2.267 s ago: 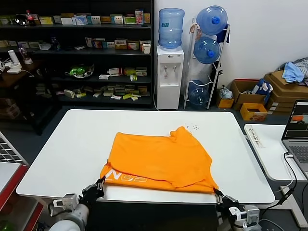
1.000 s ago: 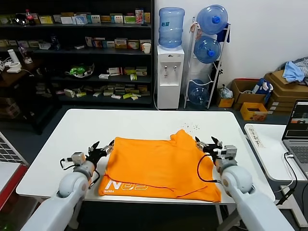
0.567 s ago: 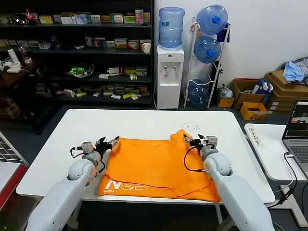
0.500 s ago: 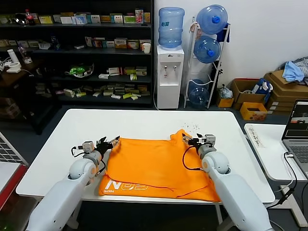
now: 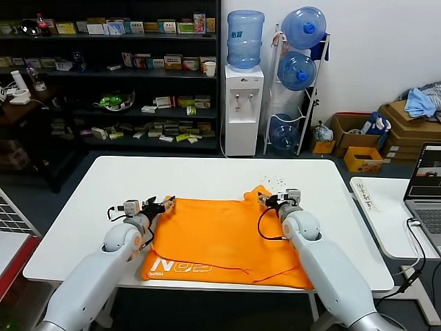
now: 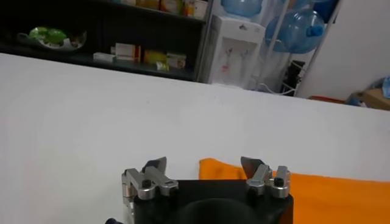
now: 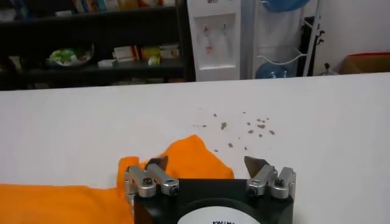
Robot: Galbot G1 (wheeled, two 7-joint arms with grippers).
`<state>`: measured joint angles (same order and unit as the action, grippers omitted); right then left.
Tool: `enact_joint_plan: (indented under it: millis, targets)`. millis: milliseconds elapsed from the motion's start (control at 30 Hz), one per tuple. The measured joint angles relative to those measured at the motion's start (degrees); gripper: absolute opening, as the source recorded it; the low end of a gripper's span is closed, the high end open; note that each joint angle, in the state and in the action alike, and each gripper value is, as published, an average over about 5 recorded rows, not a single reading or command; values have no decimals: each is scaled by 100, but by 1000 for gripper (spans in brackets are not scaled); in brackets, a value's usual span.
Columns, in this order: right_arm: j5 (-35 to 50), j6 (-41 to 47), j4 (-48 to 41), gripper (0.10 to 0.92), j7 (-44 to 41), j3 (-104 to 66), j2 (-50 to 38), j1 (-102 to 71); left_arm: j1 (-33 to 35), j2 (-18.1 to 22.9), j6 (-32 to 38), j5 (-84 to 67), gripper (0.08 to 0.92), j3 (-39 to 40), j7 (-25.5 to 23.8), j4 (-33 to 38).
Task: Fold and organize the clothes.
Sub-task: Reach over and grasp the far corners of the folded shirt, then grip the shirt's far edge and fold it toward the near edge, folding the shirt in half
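The T-shirt [image 5: 224,238] is lying flat on the worktop [image 5: 207,172], toward its near edge. The left claw [image 5: 160,204] is sitting at the shirt's far left corner, the right claw [image 5: 267,199] at its far right corner. A laptop [image 5: 426,186] is standing on a side table to the right.

1. A white table [image 5: 89,207] with rounded corners carries the work; its top is smooth and plain.
2. An orange T-shirt [image 5: 227,234] lies spread flat on it, reaching from about mid-table to the near edge, with white lettering [image 5: 180,265] at its near left corner.
3. One sleeve [image 7: 195,155] points toward the far side.
4. A scatter of small dark specks [image 7: 241,126] marks the tabletop just beyond that sleeve.
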<state>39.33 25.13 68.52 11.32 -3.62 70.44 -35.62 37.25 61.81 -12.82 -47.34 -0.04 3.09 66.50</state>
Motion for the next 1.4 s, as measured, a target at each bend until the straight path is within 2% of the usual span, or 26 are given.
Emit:
enact_joint_plan:
  millis: [133, 800, 967, 1200, 1400]
  targets:
    - [76, 73, -16, 716, -3, 17, -2, 3, -38, 21, -45, 16, 764, 26, 18, -50]
    - [138, -59, 20, 150, -155, 38, -73, -69, -50, 113, -22, 74, 187, 51, -8, -130]
    - [99, -246, 119, 125, -207, 17, -116, -140, -9, 115, 58, 81, 94, 29, -15, -82]
    - [134, -477, 389, 125, -201, -72, -222, -311, 135, 93, 234, 156, 92, -105, -28, 111]
    - [246, -531, 877, 125, -108, -176, -428, -636, 422, -19, 365, 257, 92, -326, 4, 552]
